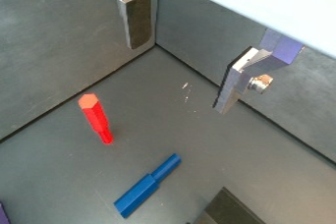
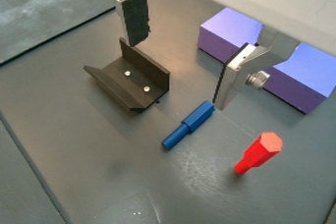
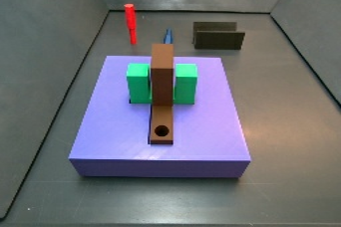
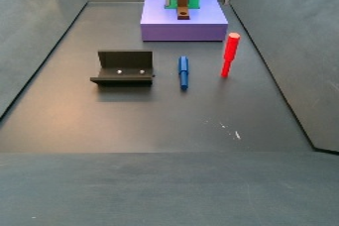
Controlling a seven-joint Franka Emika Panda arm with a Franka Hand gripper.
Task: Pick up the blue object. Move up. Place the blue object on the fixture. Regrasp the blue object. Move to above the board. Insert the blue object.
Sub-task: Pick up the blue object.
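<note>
Seen in a wrist view: gripper (image 1: 178, 56) hanging above the dark floor (image 1: 53, 61) with silver fingers (image 1: 136, 20) spread wide apart, nothing between them. Below, the blue object (image 1: 148, 185) lying flat, the red peg (image 1: 97, 118) standing just beside it.

Seen in a wrist view: gripper (image 2: 182, 56) again parted and empty, one finger plate (image 2: 237, 76) near the lavender board (image 2: 226, 31). Blue object (image 2: 188, 126) lying on the floor between the fixture (image 2: 132, 79) and the red peg (image 2: 257, 154), touching neither.

Seen in a side view: board (image 3: 167, 121) in the foreground carrying green blocks (image 3: 138, 82) and a long brown bar (image 3: 162, 92) with a round hole near its close end. Behind the board, only the tip of the blue object (image 3: 170, 38) showing, red peg (image 3: 131, 22) upright, fixture (image 3: 218, 37) resting on the floor.

Seen in a side view: blue object (image 4: 183, 70) lying flat, just beside the fixture (image 4: 126, 68) and near the upright red peg (image 4: 229, 55). Board (image 4: 185, 22) farther back. Gripper barely visible at the far edge, too small to judge here.
</note>
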